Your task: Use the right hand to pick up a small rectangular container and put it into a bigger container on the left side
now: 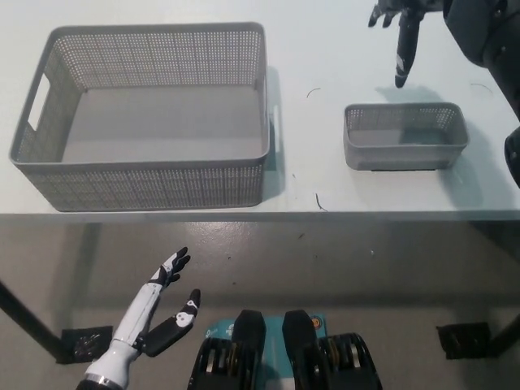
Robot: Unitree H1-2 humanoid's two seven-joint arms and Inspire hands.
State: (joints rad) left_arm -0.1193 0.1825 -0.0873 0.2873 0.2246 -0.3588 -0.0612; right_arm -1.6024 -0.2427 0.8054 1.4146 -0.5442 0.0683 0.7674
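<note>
The small basket [405,135] sits on the desk [325,49] right of centre in the frame, upright, with nothing touching it. The big basket [146,114] fills the upper left of the frame, well apart from it, its floor bare. The black right hand [400,24] hangs at the upper right, beyond the small basket's far rim, fingers spread and one pointing down, holding nothing. The white left hand [158,305] rests at the lower left, below the desk's front edge, fingers apart and holding nothing.
</note>
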